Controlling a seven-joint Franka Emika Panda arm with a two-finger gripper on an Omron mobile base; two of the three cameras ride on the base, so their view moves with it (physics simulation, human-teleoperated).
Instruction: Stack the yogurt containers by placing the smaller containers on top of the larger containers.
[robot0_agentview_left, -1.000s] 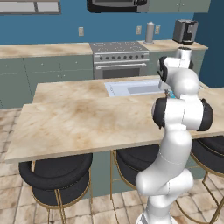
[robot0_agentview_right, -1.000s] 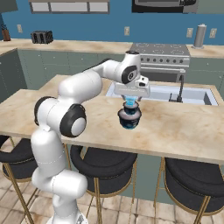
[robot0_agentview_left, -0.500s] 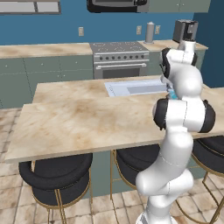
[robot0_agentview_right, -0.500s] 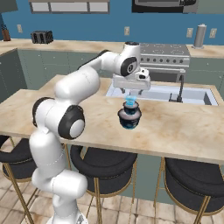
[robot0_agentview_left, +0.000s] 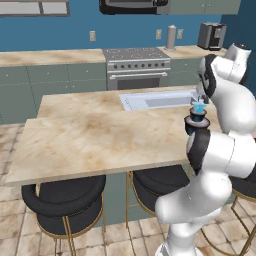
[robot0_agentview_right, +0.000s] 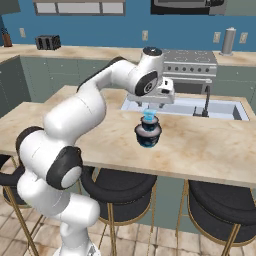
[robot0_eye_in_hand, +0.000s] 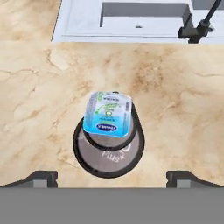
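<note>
Small cup: the light-blue yogurt cup (robot0_eye_in_hand: 108, 113) sits on top of the dark tub (robot0_eye_in_hand: 108, 148), toward the tub's 12 o'clock edge in my hand view
Tub: it stands on the marble surface (robot0_agentview_right: 200, 145), with the sink (robot0_agentview_right: 220, 108) beyond it at 12 o'clock
My jaws: spread wide with nothing between them, my gripper (robot0_agentview_right: 150, 105) hanging just above the cup (robot0_agentview_right: 149, 117) without touching it
Fingertips: one dark tip (robot0_eye_in_hand: 41, 177) at 8 o'clock of the tub, the other at 4 o'clock, both apart from it
Left base view: the cup (robot0_agentview_left: 199, 107) on the tub (robot0_agentview_left: 196, 120) beside my forearm
</note>
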